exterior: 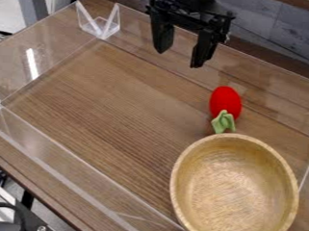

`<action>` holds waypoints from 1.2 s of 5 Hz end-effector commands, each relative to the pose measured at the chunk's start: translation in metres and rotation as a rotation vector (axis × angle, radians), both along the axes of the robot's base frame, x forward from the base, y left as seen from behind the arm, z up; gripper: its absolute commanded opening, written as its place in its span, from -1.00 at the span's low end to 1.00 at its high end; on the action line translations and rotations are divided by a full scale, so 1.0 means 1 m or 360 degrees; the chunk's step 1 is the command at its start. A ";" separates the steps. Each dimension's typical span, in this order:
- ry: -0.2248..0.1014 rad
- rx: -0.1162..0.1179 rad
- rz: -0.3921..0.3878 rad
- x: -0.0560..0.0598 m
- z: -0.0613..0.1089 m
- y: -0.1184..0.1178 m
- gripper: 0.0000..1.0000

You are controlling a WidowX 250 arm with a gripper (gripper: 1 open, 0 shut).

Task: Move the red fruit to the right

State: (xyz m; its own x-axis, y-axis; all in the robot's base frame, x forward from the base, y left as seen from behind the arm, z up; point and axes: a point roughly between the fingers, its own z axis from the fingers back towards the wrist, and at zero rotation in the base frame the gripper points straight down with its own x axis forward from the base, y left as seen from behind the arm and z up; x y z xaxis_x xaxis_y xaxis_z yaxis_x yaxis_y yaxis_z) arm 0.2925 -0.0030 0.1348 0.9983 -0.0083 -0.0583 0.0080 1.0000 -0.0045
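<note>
Wooden table (106, 106), matt red fruit (224, 101) — green stem, oval

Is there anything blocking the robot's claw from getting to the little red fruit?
No. The gripper hangs open above the wood, and only bare table lies between it and the red fruit. The wooden bowl sits beyond the fruit, nearer the camera.

One red fruit (224, 101), one wooden bowl (234, 191), one gripper (180, 49)

fruit (225, 99): matt red fabric, green leafy stem | bowl (235, 191): pale smooth matt wood | table (106, 101): brown wood grain, slight sheen | walls (45, 31): clear shiny plastic | gripper (180, 49): matt black
</note>
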 end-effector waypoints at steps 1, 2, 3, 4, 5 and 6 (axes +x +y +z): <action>0.0010 0.0009 0.0052 -0.001 -0.003 0.007 1.00; 0.0007 0.0020 0.0136 -0.003 -0.005 0.025 1.00; -0.0046 0.0029 0.0232 -0.010 -0.004 0.066 1.00; -0.0122 0.0017 0.0212 -0.012 -0.004 0.110 1.00; -0.0176 -0.0002 0.0221 -0.004 -0.011 0.137 1.00; -0.0229 -0.0012 0.0098 0.001 -0.018 0.128 1.00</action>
State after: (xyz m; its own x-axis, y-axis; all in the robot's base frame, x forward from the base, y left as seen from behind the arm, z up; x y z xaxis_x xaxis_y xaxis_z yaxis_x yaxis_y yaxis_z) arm 0.2903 0.1243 0.1033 0.9974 0.0599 0.0404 -0.0587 0.9978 -0.0314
